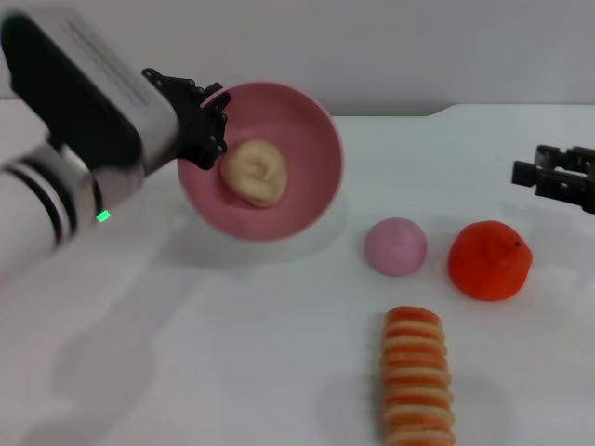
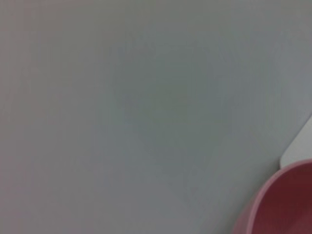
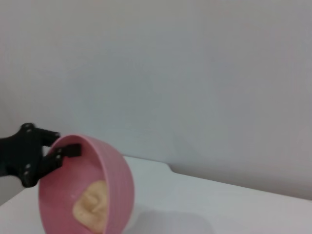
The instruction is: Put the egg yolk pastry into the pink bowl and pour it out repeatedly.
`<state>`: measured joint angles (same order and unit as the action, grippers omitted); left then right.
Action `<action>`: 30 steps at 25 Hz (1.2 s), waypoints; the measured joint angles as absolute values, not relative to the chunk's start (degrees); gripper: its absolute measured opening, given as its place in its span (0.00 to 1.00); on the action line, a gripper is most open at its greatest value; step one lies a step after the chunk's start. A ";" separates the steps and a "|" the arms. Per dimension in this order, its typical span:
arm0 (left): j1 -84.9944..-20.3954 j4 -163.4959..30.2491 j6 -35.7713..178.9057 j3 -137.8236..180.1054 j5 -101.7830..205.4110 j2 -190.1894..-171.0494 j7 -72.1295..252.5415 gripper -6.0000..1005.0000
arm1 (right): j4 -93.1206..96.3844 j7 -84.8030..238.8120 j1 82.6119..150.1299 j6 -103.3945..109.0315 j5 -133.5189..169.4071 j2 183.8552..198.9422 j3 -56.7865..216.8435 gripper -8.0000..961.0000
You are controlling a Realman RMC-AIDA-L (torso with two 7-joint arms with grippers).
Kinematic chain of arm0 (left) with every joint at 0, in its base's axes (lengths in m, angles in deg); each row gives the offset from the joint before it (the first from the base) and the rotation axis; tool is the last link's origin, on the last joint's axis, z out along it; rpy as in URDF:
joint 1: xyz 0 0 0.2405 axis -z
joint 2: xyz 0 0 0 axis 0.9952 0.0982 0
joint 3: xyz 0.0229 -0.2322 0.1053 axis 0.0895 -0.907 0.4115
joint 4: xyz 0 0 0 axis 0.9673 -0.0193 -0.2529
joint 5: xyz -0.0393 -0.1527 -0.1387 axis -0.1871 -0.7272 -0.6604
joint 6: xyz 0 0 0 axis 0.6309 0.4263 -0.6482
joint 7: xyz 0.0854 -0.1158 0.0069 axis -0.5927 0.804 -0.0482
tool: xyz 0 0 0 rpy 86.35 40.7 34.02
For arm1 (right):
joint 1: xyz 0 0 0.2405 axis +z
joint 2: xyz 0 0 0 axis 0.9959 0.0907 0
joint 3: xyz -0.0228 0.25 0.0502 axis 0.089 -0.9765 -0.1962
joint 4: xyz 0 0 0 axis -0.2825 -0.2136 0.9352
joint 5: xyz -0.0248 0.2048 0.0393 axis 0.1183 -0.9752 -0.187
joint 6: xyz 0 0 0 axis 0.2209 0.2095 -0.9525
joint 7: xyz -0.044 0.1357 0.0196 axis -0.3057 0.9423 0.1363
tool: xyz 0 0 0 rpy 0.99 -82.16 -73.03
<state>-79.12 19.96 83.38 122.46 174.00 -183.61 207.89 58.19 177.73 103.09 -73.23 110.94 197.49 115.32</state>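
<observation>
The pink bowl (image 1: 279, 167) is lifted off the white table and tipped steeply on its side, its opening facing me. My left gripper (image 1: 206, 125) is shut on the bowl's upper left rim. The pale beige egg yolk pastry (image 1: 254, 173) lies inside against the bowl's wall. The right wrist view shows the tipped bowl (image 3: 112, 180), the pastry (image 3: 92, 204) in it and the left gripper (image 3: 51, 156) on its rim. The left wrist view shows only a piece of the bowl (image 2: 282, 204). My right gripper (image 1: 548, 177) hovers at the far right, away from the bowl.
A small smooth pink dome (image 1: 396, 246) and an orange (image 1: 490, 260) sit on the table (image 1: 186, 353) to the right of the bowl. An orange-and-cream striped roll (image 1: 416, 376) lies in front of them. A grey wall stands behind the table.
</observation>
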 joint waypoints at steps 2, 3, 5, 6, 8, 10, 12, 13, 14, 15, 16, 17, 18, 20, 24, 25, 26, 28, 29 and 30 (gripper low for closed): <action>-80.85 17.64 73.34 127.94 175.59 -183.67 203.92 0.01 | 57.41 177.20 102.58 -73.40 110.94 197.45 114.45 0.63; -81.38 15.99 68.24 130.53 176.66 -183.74 202.28 0.01 | 57.12 177.05 102.44 -73.44 110.94 197.45 114.28 0.63; -81.64 9.99 53.02 137.39 179.65 -183.84 197.92 0.01 | 56.46 176.43 102.30 -73.45 110.94 197.44 114.10 0.63; -81.37 7.31 47.24 139.87 180.65 -183.91 196.21 0.01 | 56.30 176.15 102.28 -73.45 110.93 197.43 114.08 0.62; -79.36 -1.69 31.10 146.54 182.23 -184.28 191.10 0.01 | 55.80 175.66 102.32 -73.50 110.91 197.42 114.08 0.62; -76.97 -8.61 18.99 151.51 182.45 -184.54 186.92 0.01 | 55.14 175.62 102.52 -73.48 110.90 197.39 114.12 0.62; -75.61 -12.04 13.70 154.01 182.42 -184.65 184.85 0.01 | 54.79 175.52 102.61 -73.49 110.90 197.36 114.07 0.62; -72.93 -17.97 5.51 158.19 182.35 -184.76 180.87 0.01 | 54.72 175.37 102.62 -73.50 110.89 197.34 114.03 0.62; -72.62 -18.75 4.58 158.71 182.36 -184.76 180.10 0.01 | 54.70 175.21 102.62 -73.50 110.88 197.34 114.00 0.62; -72.14 -19.29 3.78 159.17 182.35 -184.78 179.14 0.01 | 54.68 175.09 102.61 -73.50 110.88 197.34 114.00 0.62; -71.94 -19.56 3.86 159.38 182.37 -184.78 178.53 0.01 | 54.68 174.99 102.59 -73.51 110.87 197.35 114.03 0.62; -71.68 -19.68 4.21 159.51 182.36 -184.78 178.03 0.01 | 54.67 174.98 102.53 -73.51 110.87 197.37 114.08 0.61; -71.54 -19.69 4.41 159.57 182.37 -184.79 177.91 0.01 | 54.66 174.96 102.48 -73.51 110.86 197.38 114.11 0.61; -71.18 -19.73 5.02 159.58 182.22 -184.79 178.10 0.01 | 54.66 174.92 102.37 -73.52 110.85 197.38 114.18 0.61; -70.57 -17.51 6.67 159.20 176.02 -184.81 180.71 0.01 | 53.90 174.56 102.41 -73.54 110.81 197.41 114.43 0.61; -70.57 -17.51 6.67 159.20 176.02 -184.81 180.71 0.01 | 53.32 174.11 102.57 -73.58 110.81 197.41 114.46 0.61; -70.22 -13.01 8.98 157.78 167.17 -184.72 182.25 0.01 | 52.82 173.65 102.72 -73.64 110.81 197.42 114.48 0.61; -70.12 -8.07 12.45 155.25 159.73 -184.47 182.76 0.01 | 51.94 172.36 103.16 -73.93 110.81 197.46 114.50 0.61; -70.13 -6.36 14.47 154.02 157.02 -184.34 182.85 0.01 | 51.64 171.83 103.40 -74.04 110.81 197.48 114.59 0.60; -70.25 -3.52 18.39 151.57 153.16 -184.16 183.00 0.01 | 51.39 171.49 103.69 -74.14 110.81 197.50 114.79 0.60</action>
<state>-70.25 -3.52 18.39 151.57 153.16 -184.16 183.00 51.39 171.49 103.69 -74.14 110.81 197.50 114.79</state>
